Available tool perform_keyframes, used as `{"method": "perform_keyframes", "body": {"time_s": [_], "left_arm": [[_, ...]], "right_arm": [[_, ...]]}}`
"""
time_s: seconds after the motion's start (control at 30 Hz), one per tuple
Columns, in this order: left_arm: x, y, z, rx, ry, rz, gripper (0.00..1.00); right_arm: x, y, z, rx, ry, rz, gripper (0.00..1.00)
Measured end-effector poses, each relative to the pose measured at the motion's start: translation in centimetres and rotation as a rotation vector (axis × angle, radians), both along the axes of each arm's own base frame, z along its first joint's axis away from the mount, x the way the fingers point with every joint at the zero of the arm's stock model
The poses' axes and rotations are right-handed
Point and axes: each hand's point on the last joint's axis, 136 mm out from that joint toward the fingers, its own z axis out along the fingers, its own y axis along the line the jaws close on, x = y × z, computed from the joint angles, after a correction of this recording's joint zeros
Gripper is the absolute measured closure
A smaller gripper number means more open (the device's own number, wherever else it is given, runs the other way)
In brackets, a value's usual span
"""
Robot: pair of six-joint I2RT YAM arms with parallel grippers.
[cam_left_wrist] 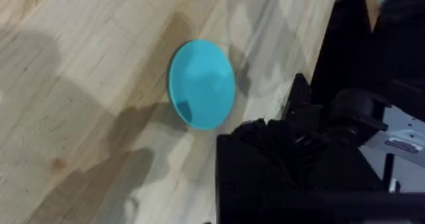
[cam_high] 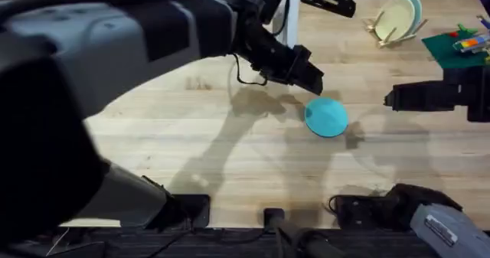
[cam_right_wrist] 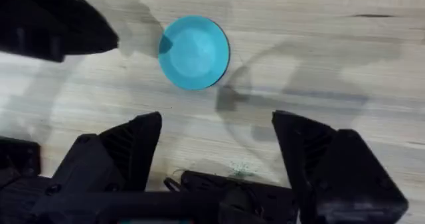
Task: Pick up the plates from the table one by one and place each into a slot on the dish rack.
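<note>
Overhead: teal plate (cam_high: 327, 118) lies flat on my worktop (cam_high: 191, 143), my left jaws (cam_high: 310, 78) just beside it, their state unclear; dish rack (cam_high: 398, 21) stands far off. Right wrist: my right jaws (cam_right_wrist: 219, 157) spread apart near the plate (cam_right_wrist: 194, 52).

Right gripper (cam_right_wrist: 216, 151) with jaws spread wide; left gripper (cam_high: 312, 80) extended mid-table.

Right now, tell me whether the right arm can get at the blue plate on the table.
Probably yes. The right gripper is open, and the blue plate lies flat on bare table ahead of it. The left gripper hovers close beside the plate and might crowd it.
</note>
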Motion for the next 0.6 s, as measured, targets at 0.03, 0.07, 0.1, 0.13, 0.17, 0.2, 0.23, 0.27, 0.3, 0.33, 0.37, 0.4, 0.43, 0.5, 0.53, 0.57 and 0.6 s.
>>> {"method": "perform_keyframes", "body": {"time_s": [0.03, 0.07, 0.1, 0.13, 0.17, 0.2, 0.23, 0.27, 0.3, 0.33, 0.37, 0.4, 0.43, 0.5, 0.53, 0.57, 0.6], "left_arm": [[0.1, -0.1, -0.5, 0.002, 0.013, 0.001, 0.957], [0.2, -0.2, -1.0, 0.005, 0.024, 0.001, 0.958], [0.2, -0.3, -1.5, 0.011, 0.038, 0.0, 0.958], [0.1, -0.3, -2.0, 0.017, 0.055, -0.002, 0.958], [0.0, -0.4, -2.4, 0.021, 0.066, -0.004, 0.958], [-0.1, -0.6, -2.8, 0.027, 0.076, -0.008, 0.958], [-0.2, -0.8, -3.2, 0.03, 0.081, -0.015, 0.958], [-0.4, -1.1, -3.6, 0.032, 0.086, -0.024, 0.958], [-0.6, -1.5, -4.0, 0.032, 0.087, -0.034, 0.958], [-0.8, -1.8, -4.3, 0.031, 0.087, -0.044, 0.958], [-1.0, -2.2, -4.6, 0.03, 0.087, -0.056, 0.958], [-1.1, -2.5, -4.8, 0.027, 0.087, -0.064, 0.958], [-1.3, -2.8, -5.0, 0.022, 0.088, -0.074, 0.958], [-1.5, -3.2, -5.3, 0.012, 0.093, -0.088, 0.958], [-1.5, -3.3, -5.4, 0.006, 0.094, -0.091, 0.958], [-1.5, -3.4, -5.5, 0.003, 0.097, -0.093, 0.958], [-1.5, -3.4, -5.7, 0.002, 0.101, -0.094, 0.958]], "right_arm": [[0.0, 0.0, 0.0, 0.0, 0.0, 0.0, 0.005], [0.0, 0.0, 0.0, 0.0, 0.0, 0.0, 0.005], [0.0, 0.0, 0.0, 0.0, 0.0, 0.0, 0.005], [0.0, 0.0, 0.0, 0.0, 0.0, 0.0, 0.005], [0.0, 0.0, 0.0, 0.0, 0.0, 0.0, 0.005], [0.0, 0.0, 0.0, 0.0, 0.0, 0.0, 0.005], [0.0, 0.0, 0.0, 0.0, 0.0, 0.0, 0.005], [0.0, 0.0, 0.0, 0.0, 0.0, 0.0, 0.005], [0.0, 0.0, 0.0, 0.0, 0.0, 0.0, 0.005], [0.0, 0.0, 0.0, 0.0, 0.0, 0.0, 0.005], [0.0, 0.0, 0.0, 0.0, 0.0, 0.0, 0.005], [0.0, 0.0, 0.0, 0.0, 0.0, 0.0, 0.005], [0.0, 0.0, 0.0, 0.0, 0.0, 0.0, 0.005], [0.0, 0.0, 0.0, 0.0, 0.0, 0.0, 0.005], [0.0, 0.0, 0.0, 0.0, 0.0, 0.0, 0.005], [0.0, 0.0, 0.0, 0.0, 0.0, 0.0, 0.005], [0.0, 0.0, 0.0, 0.0, 0.0, 0.0, 0.005]]}}
